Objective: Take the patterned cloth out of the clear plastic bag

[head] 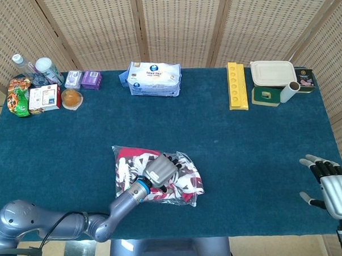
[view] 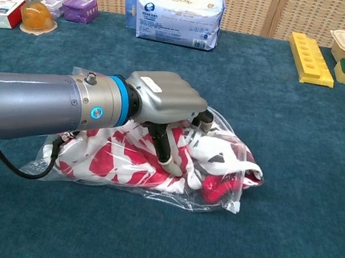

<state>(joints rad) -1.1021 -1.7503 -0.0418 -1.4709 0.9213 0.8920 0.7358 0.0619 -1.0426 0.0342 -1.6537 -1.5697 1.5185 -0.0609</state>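
We found the clear plastic bag (view: 148,188) lying flat near the front of the blue desk (head: 246,159), with the patterned cloth (view: 120,160) in red and white still bunched inside it. Lying on its side like that, the bag could be worked from above without tipping.

Our left hand (view: 167,101) was down on top of the bag, toward its right end, and its fingers (view: 172,152) were curled down into the folds there. We could not tell whether they pinched cloth, plastic film, or merely pressed on both; the chest view showed them touching the bundle but not what lay between them. We judged the hand was placed there because that end looked like the bag's mouth.

Our right hand (head: 332,189) hovered well apart at the desk's right edge, fingers spread and holding nothing, probably kept free to pin the bag.

The cloth was not yet out.
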